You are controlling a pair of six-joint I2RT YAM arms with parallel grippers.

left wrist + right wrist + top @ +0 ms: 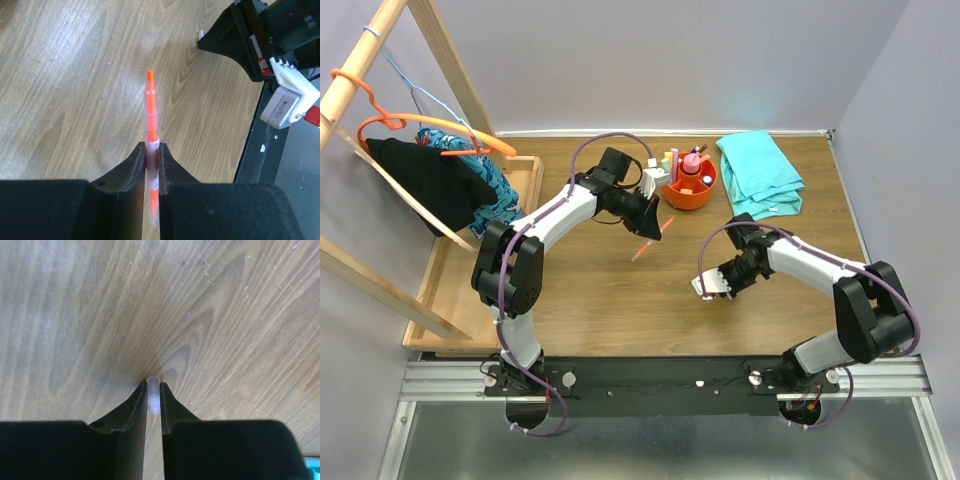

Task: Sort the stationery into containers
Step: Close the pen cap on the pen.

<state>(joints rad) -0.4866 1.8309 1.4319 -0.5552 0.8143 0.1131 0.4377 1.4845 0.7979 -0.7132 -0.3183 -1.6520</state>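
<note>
"Surface (620,300) first, then. What's on it that matters?"

"On the far side, the orange tub (688,200), with a pink bottle (692,165) and some capped markers (670,160) standing in its compartments. I take it that's where everything is meant to end up."

"And the tools?"

"The left tool (152,150) is pressed together on the barrel of an orange highlighter (151,112). It pinches low, so the uncapped tip sticks out well past the tool's end, clear of the wood. The right tool (153,388) is nearly closed as well, nipping a small clear cap (153,385) at its very end, mouth pointing outward. The cap is close over the surface; whether it touches, I can't tell."

"So they're capping it?"

"That's my guess. To do it well, I'd bring the cap's mouth and the tip onto one line before pushing. Right now they're well apart and at an angle. Both grips are narrow, so a sideways shove could twist the highlighter or pop the cap loose. A straight, gentle push, then the highlighter goes into a free compartment of the tub."
</note>
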